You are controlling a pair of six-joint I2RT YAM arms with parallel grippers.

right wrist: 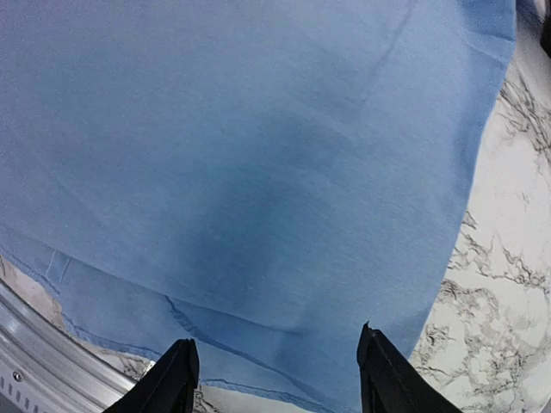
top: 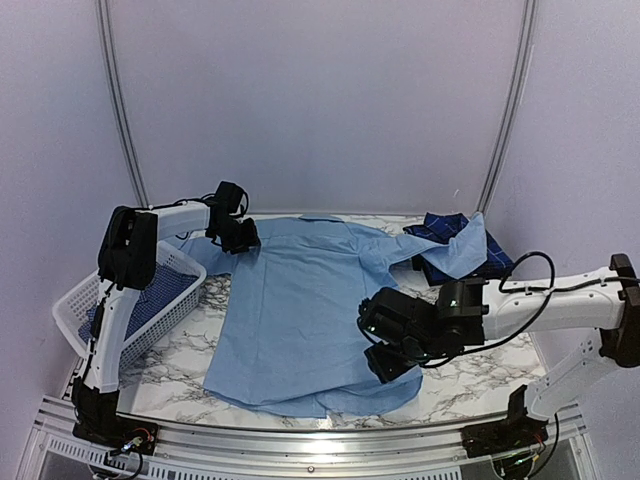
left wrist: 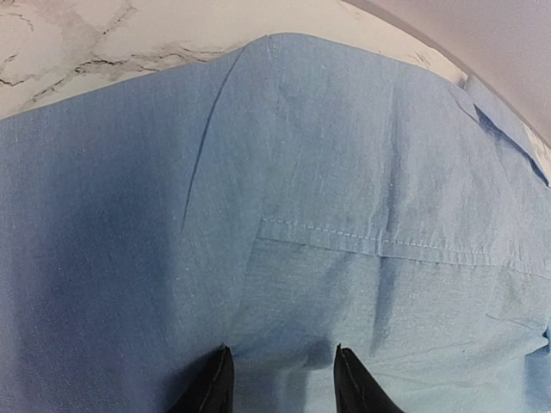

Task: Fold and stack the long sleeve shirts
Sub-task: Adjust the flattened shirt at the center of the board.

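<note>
The plain light blue shirt lies spread back-up on the marble table, collar at the far side. A dark navy plaid shirt lies folded at the far right, with a light blue sleeve draped over it. My left gripper is part shut at the shirt's far left shoulder; its view shows the yoke seam just ahead of the fingers. My right gripper is open over the near right hem. The checked shirt lies in the basket.
A white plastic basket stands at the left edge with blue checked cloth inside. A metal rail runs along the table's near edge, also seen in the right wrist view. Bare marble shows right of the shirt.
</note>
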